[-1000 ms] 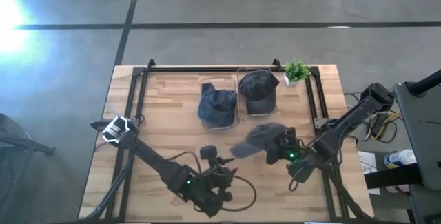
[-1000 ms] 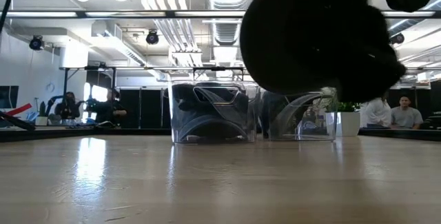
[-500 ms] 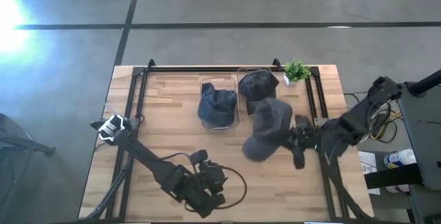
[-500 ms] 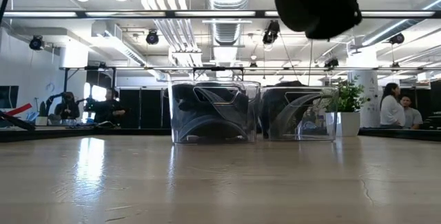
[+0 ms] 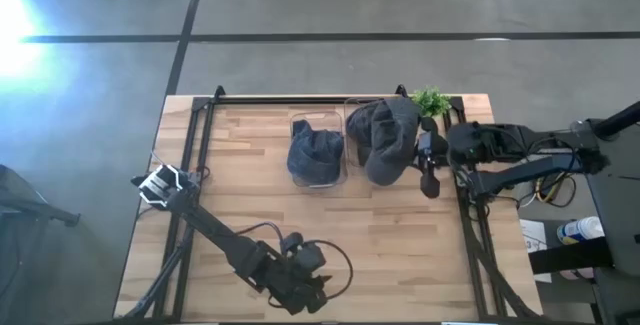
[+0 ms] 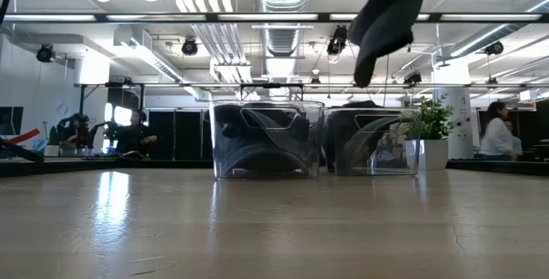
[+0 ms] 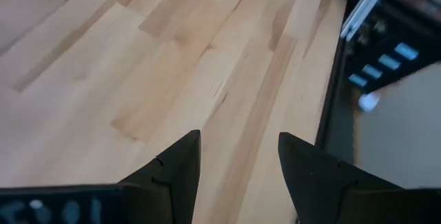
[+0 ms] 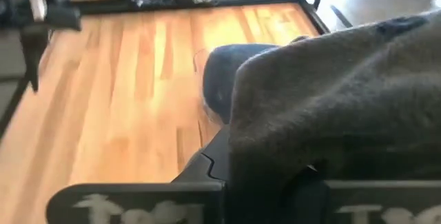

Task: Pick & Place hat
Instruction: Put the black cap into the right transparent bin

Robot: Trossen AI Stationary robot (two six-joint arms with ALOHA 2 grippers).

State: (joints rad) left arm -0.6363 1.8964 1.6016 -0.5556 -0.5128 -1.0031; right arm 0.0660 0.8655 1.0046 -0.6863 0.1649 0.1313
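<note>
A grey hat (image 5: 390, 140) hangs in the air over the right clear bin (image 5: 352, 135); in the low view it shows at the top (image 6: 390, 17). My right gripper (image 5: 425, 160) is shut on it, reaching in from the table's right. The right bin holds another dark hat (image 5: 360, 117). The left clear bin (image 5: 296, 170) holds a blue hat (image 5: 315, 153). My left gripper (image 7: 238, 169) is open and empty, low over the wood near the table's front edge (image 5: 305, 265). My right gripper holds the grey hat by cloth on its right side (image 8: 275, 162), pinched between the two fingers. The fingers slant down from the table's right. The hat hangs slack below and beside them (image 6: 377, 39), clear of the table and above the right bin.
A small potted plant (image 5: 430, 101) stands at the far right corner, close to the right arm. A black rail frame (image 5: 330, 98) runs around the table. The two bins stand side by side at the far middle (image 6: 266, 137). People show in the room behind.
My right gripper has risen and swung toward the table's far edge with the grey hat. The hat has gone from low over the table's middle right to hanging high over the right bin. My left arm has drawn back a little toward the near edge.
</note>
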